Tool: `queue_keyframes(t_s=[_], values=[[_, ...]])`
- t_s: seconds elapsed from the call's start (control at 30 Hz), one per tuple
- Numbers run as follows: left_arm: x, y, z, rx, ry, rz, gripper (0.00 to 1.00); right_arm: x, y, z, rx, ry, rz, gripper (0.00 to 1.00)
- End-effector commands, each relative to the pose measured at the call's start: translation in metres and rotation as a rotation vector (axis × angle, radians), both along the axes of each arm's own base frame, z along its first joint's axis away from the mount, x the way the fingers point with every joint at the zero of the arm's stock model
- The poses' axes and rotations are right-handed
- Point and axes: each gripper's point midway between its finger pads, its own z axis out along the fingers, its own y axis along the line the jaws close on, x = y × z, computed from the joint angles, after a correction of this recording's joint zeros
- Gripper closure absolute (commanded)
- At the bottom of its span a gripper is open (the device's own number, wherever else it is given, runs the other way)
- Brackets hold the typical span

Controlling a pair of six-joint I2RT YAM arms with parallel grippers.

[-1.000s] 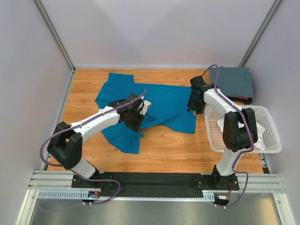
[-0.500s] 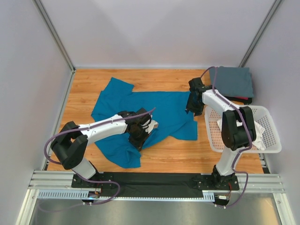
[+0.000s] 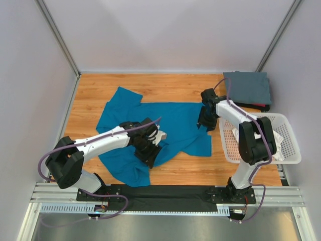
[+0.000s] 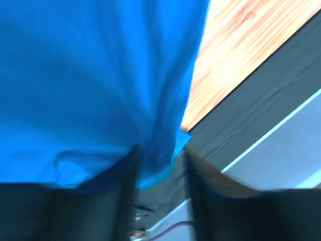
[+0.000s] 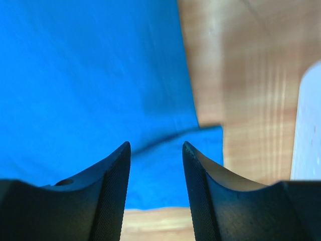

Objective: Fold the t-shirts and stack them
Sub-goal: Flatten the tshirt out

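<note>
Noting the teal-blue shirt (image 3: 175, 118) rumpled on the bench (image 3: 170, 85): left gripper (image 4: 161, 150), jaws letting go of its near hem; right gripper (image 5: 155, 145), jaws apart over its right edge, holding nothing. We judge a one-sided pull could bunch the cloth further or drag it off the near edge.

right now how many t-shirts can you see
3. The teal t-shirt is spread mid-table, the grey t-shirt is folded at the far right corner, and the white t-shirt is bunched in the basket, partly hidden. A red item under the grey one may be another.
</note>
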Motion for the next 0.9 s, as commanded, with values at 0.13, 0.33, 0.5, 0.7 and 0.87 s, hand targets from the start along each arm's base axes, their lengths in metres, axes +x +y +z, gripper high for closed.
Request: queue_keyframes(t_s=[0.13,0.33,0.5,0.7,0.87], values=[[0.050,0.003,0.040,0.052,-0.244,0.078,0.00,-0.029,0.014,0.029,0.099,-0.036,-0.058,0.51],[0.143,0.000,0.076,-0.035,-0.413,0.404,0.01,-0.037,0.040,0.011,0.176,-0.042,-0.093,0.52],[0.217,0.009,0.091,0.021,-0.633,0.618,0.06,-0.037,0.048,-0.001,0.205,-0.079,-0.147,0.53],[0.264,-0.009,0.076,-0.029,-0.646,0.749,0.12,-0.038,0.040,-0.014,0.157,-0.092,-0.191,0.55],[0.277,-0.019,0.038,-0.047,-0.527,0.831,0.25,-0.031,0.042,-0.015,0.162,-0.112,-0.195,0.61]])
